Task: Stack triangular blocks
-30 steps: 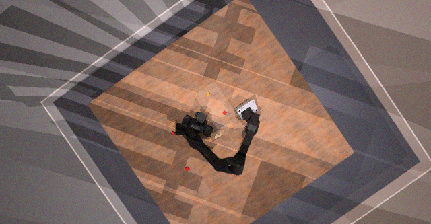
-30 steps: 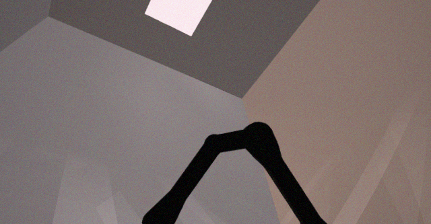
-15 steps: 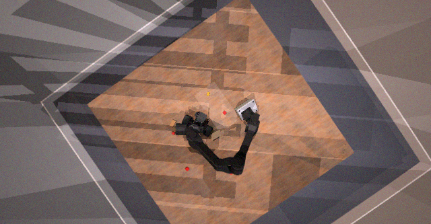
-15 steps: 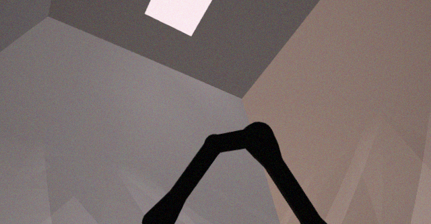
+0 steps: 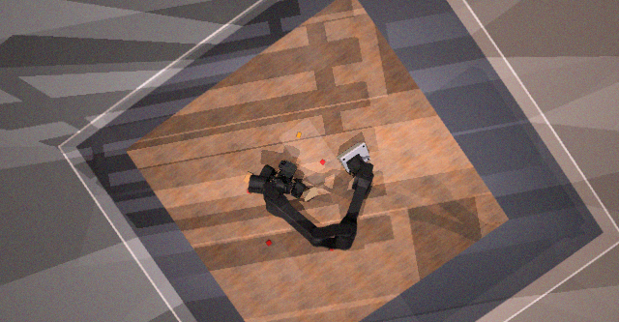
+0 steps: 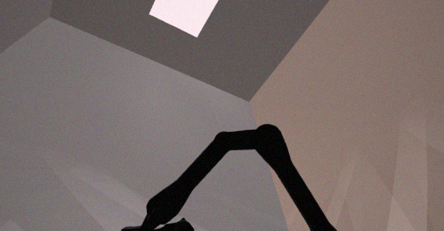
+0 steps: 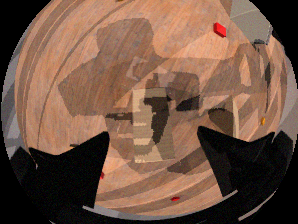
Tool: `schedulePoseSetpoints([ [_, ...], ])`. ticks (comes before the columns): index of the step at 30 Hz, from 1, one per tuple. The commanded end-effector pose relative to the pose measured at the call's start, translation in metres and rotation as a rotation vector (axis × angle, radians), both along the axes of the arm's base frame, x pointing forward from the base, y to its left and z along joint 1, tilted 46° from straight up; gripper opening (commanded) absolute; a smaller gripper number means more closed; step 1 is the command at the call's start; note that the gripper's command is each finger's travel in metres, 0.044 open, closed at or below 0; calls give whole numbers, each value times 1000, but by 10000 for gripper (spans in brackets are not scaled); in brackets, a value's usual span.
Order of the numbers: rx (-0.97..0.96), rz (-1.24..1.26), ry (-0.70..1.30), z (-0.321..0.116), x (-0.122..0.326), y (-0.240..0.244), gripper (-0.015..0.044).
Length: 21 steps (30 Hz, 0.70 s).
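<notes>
My gripper (image 7: 153, 133) is open, with its fingers wide apart and nothing between them. A tan triangular block (image 7: 140, 131), partly in dark shadow, shows as an upright rectangle ahead of and below the gap between the fingertips. It looks to rest on the table, but I cannot tell which way its slope faces. In the top view the hand hides it. The other tan block (image 5: 316, 194) (image 7: 236, 117) lies apart from it, to the right beyond the right finger, with one side in shadow. The table is out of sight in the exterior view.
Small red pieces (image 5: 322, 161) (image 7: 220, 30) and orange pieces (image 5: 299, 134) (image 7: 263, 121) are scattered around the hand. Another red piece (image 5: 269, 243) lies lower left of the arm. The arm's pale base plate (image 5: 360, 152) is at the right. Shadow bands cross the wooden table (image 5: 271, 80).
</notes>
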<state>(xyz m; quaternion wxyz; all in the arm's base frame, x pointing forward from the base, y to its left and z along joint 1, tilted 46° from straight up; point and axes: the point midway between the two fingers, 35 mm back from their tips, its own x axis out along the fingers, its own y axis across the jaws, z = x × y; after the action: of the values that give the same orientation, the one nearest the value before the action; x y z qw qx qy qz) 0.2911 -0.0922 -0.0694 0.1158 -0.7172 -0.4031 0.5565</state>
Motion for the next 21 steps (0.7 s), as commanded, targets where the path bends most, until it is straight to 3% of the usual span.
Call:
schedulePoseSetpoints([
  [1, -16, 6, -18, 13, 3, -11, 440],
  [10, -24, 3, -8, 11, 6, -14, 440],
  [21, -192, 266, 243, 50, 49, -13, 440],
])
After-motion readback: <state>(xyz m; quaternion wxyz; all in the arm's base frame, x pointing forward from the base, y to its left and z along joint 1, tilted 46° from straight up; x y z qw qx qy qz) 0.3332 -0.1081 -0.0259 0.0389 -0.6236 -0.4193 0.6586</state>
